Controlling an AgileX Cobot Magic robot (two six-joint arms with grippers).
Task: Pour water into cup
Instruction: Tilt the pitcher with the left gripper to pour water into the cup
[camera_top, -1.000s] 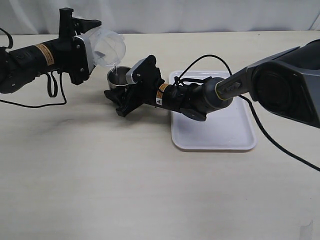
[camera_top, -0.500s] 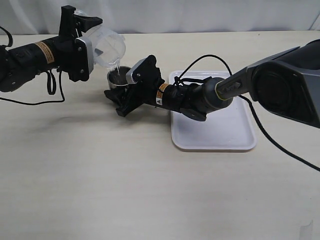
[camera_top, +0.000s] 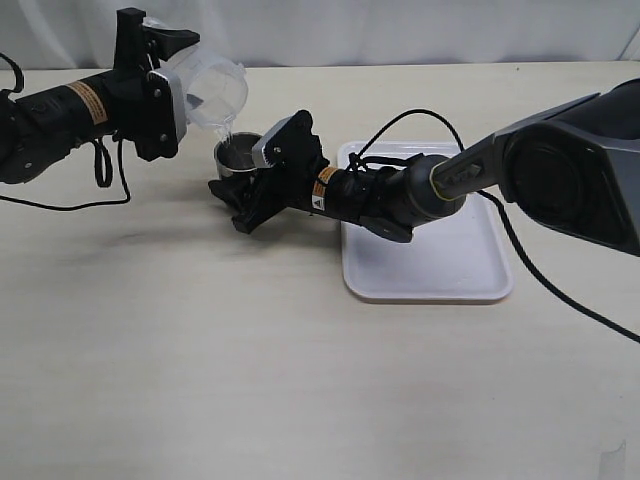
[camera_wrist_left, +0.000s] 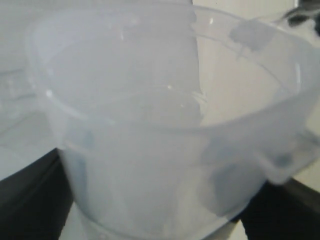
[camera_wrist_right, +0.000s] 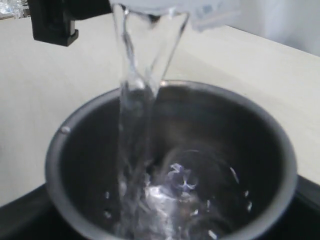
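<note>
The left gripper (camera_top: 182, 95) is clamped on a clear plastic jug (camera_top: 210, 88), a dark finger on either side of its wall. The jug is tipped forward away from the wrist, with its mouth pointing down and outward. A thin stream of water (camera_wrist_right: 131, 105) falls from the lip.

Just below the lip stands the cup (camera_top: 238, 152), a short steel cup with no handle. The stream enters well inside its rim, on the side nearest the jug. The water in it looks shallow, covering only the bottom.

The right gripper (camera_top: 255, 172) reaches in from the other side and is closed around the cup, which rests on the table (camera_top: 200, 350) between its jaws. A white tray (camera_top: 470, 270) lies behind that gripper, under its arm, with nothing visible on it.

The pour is under way and likely far from done. To do it well, the jug's tilt should be steady or deepen only slowly, so the stream stays thin and lands inside the rim. The right gripper should hold the cup firm and upright. The jug should be levelled before the water nears the rim, since a sudden tip could splash water over the edge.
</note>
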